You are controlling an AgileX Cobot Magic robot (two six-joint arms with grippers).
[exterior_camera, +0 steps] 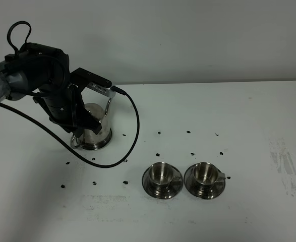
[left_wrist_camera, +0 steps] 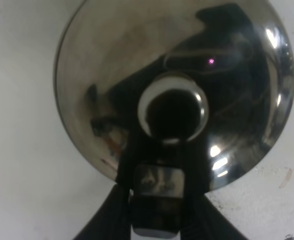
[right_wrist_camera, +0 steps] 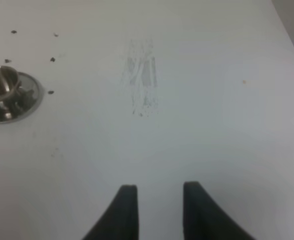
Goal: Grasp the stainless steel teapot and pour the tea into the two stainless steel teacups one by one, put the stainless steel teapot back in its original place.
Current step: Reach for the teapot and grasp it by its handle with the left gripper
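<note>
The stainless steel teapot (exterior_camera: 96,130) stands at the left on its round steel dish (exterior_camera: 103,144), its loop handle toward the front left. My left gripper (exterior_camera: 89,122) reaches down over it and is shut on the loop handle (left_wrist_camera: 155,186). From the left wrist, the lid and its knob (left_wrist_camera: 173,111) show from above. The two stainless steel teacups (exterior_camera: 161,172) (exterior_camera: 204,172) sit side by side on saucers at the front middle. One teacup (right_wrist_camera: 1,87) also shows from the right wrist. My right gripper (right_wrist_camera: 159,189) hangs over bare table, fingers slightly apart, holding nothing. No tea shows.
A black cable (exterior_camera: 136,132) loops from the left arm down onto the table between the teapot and the cups. Small black specks (exterior_camera: 159,133) dot the white table (exterior_camera: 248,116). A grey scuffed patch (exterior_camera: 285,162) (right_wrist_camera: 142,82) marks the right side.
</note>
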